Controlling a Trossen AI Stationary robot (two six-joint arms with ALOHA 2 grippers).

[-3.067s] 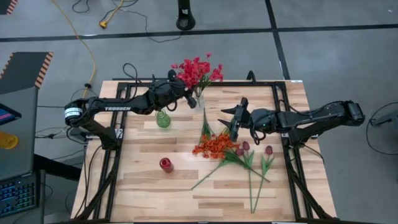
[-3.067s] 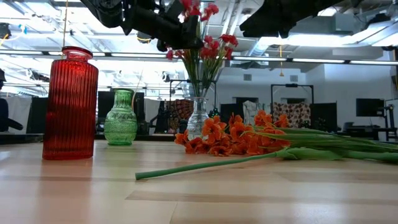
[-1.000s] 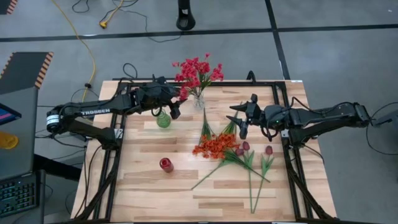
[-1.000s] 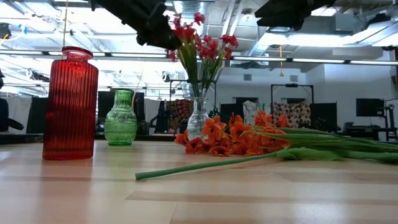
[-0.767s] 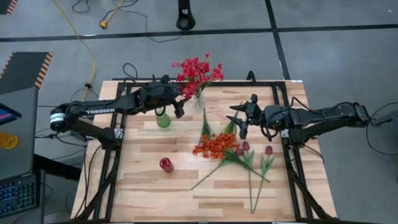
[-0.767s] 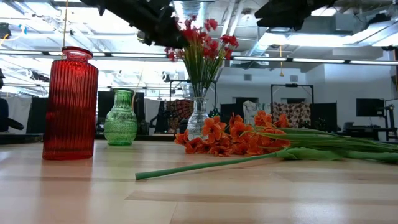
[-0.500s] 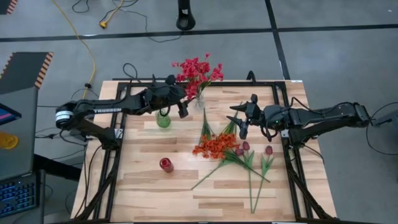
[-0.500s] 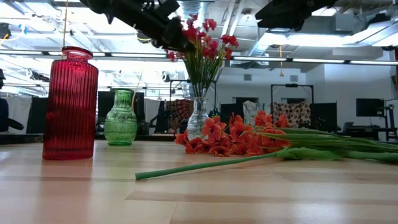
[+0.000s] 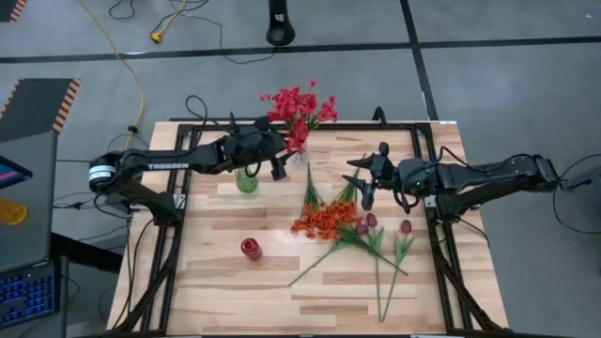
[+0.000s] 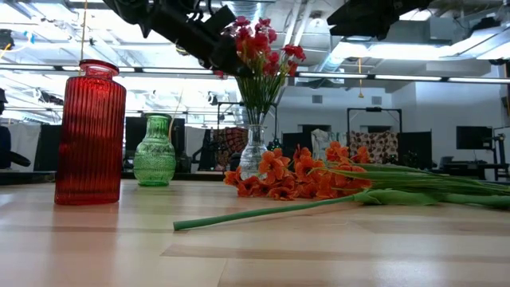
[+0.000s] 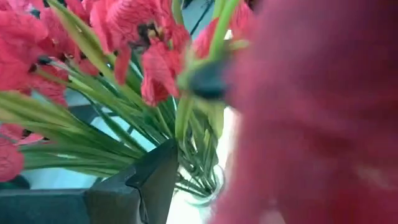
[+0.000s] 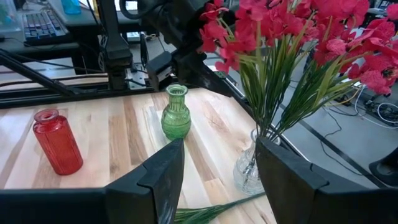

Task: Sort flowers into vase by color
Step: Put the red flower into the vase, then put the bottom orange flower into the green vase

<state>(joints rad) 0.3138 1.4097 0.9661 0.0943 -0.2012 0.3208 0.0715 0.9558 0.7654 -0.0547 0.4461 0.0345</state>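
Orange sprays light, floppy: pinch stems low. Left end effector spread; right end effector spread, empty.

Blurred pink-red blossoms across left wrist view

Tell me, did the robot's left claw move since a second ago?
Yes. In the high view the left gripper has slid across the table away from the green vase, toward the clear vase of pink-red flowers.

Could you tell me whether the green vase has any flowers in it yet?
Empty. The green vase stands upright with nothing rising from its neck; the red flowers sit in the clear vase beside it.
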